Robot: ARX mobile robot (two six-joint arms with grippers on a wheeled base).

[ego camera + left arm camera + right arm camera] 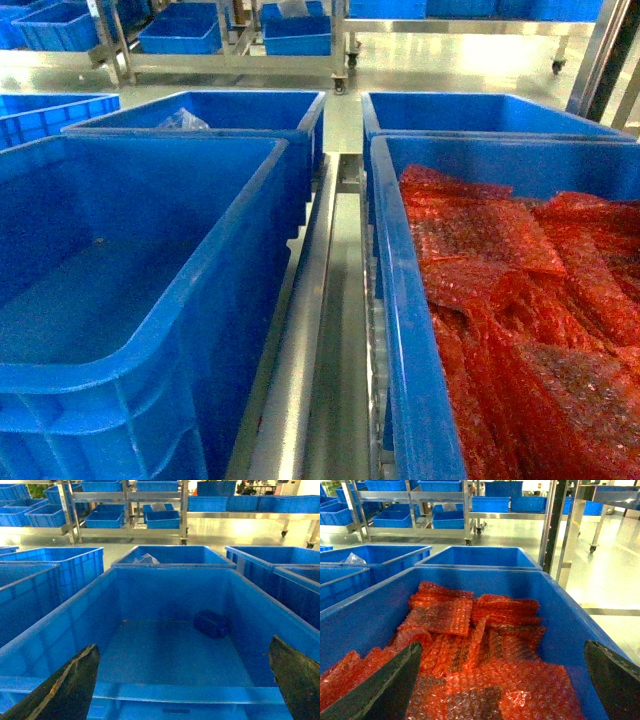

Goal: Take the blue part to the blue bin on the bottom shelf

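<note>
The left gripper (182,680) hangs wide open and empty over the near edge of the big blue bin (60,625), lined up with the blue part (212,623) on its floor, while the right gripper (502,680), equally spread, holds nothing above the red bubble wrap (470,645).

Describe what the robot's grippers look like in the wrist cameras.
Only the fingertips show. The left gripper has two dark, nearly black fingers tapering to rounded points, with worn, scuffed edges showing lighter tan along the inner side. The right gripper has similar dark wedge-shaped fingers, greyish-black with a matte surface. No cables, markings or arm links are visible in any view.
</note>
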